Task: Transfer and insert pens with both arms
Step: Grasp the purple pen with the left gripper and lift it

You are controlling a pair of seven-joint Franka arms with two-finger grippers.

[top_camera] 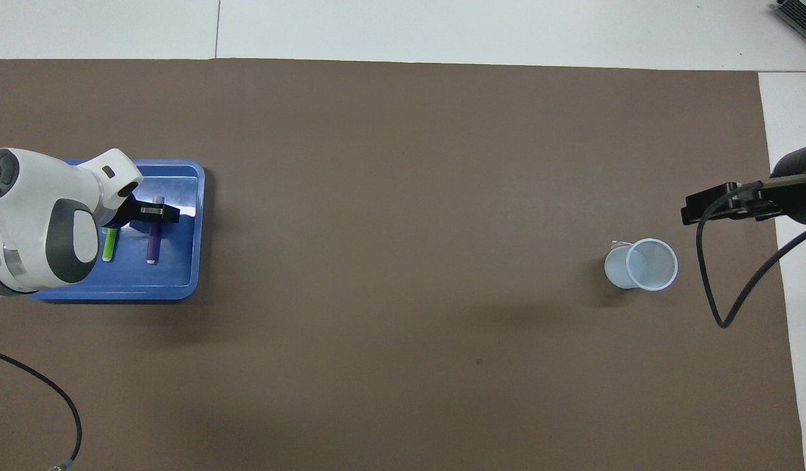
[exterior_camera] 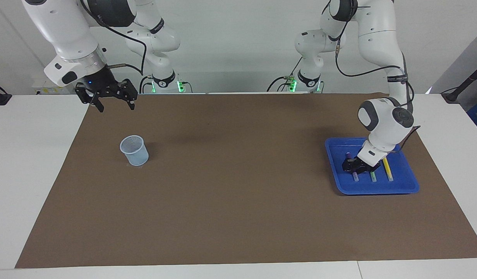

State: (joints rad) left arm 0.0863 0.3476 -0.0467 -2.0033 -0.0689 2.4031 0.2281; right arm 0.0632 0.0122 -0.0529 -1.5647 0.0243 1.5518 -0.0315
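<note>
Left hand [exterior_camera: 354, 167] down in the glossy blue tray [exterior_camera: 405, 186], fingers open around the slim purple pen [top_camera: 154, 243] beside green [top_camera: 108, 244] and yellow pens [exterior_camera: 388, 169], right hand [exterior_camera: 113, 102] spread wide, waiting above the brown mat's [exterior_camera: 238, 193] edge, ribbed translucent cup [exterior_camera: 134, 150] at its five o'clock.

Purple pen [top_camera: 154, 244], green pen [top_camera: 108, 243], yellow pen [exterior_camera: 388, 169], blue tray [top_camera: 180, 288], brown mat [top_camera: 403, 196].
</note>
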